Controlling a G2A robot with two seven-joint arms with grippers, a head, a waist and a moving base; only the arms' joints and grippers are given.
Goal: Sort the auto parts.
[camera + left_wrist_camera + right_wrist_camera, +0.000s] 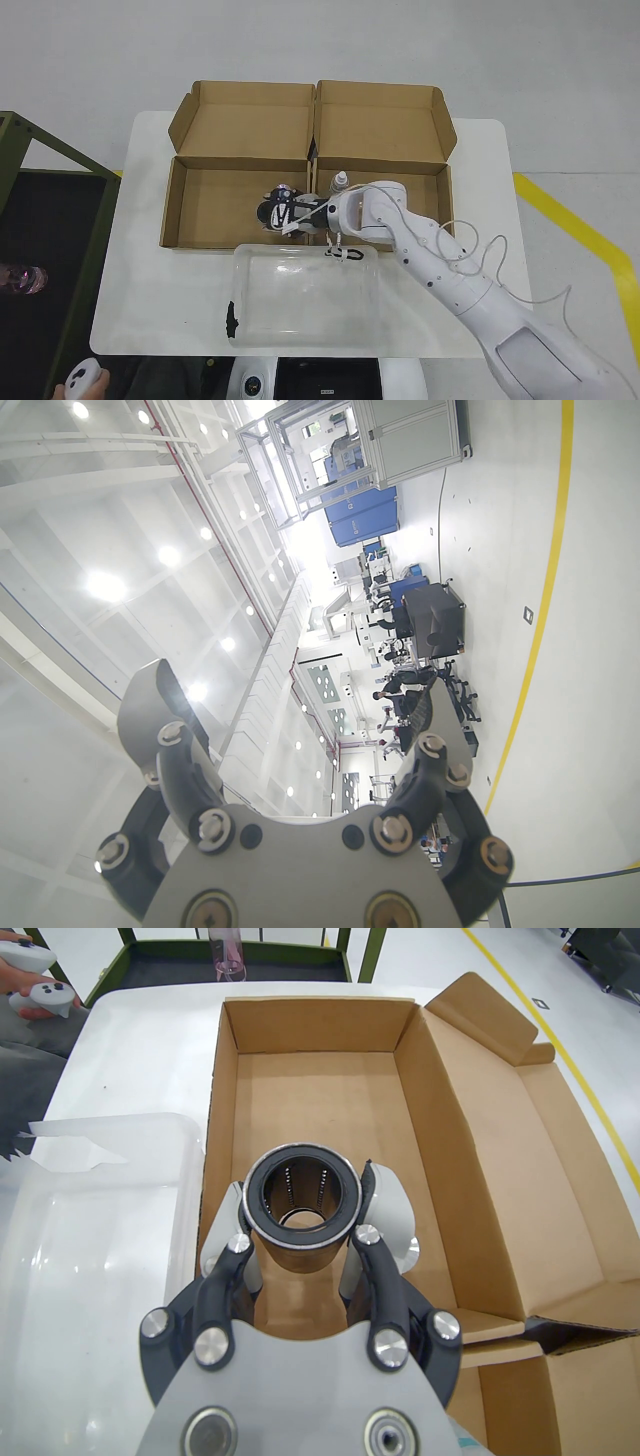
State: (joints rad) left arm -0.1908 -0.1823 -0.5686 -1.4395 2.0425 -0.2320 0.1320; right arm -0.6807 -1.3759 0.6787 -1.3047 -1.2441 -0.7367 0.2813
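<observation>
Right wrist view: right pincer (306, 1202) clamps a bearing (300, 1255), ball rows (322, 1184) inside.

tabletop (150, 290): white, rounded corners | cart (70, 152): green frame, dark bed, just left of the tabletop | bottle (22, 278): clear, pinkish, on the cart's bed | floor line (575, 228): yellow, diagonal, right of the tabletop | controller (82, 378): white, off the tabletop's near-left corner
</observation>
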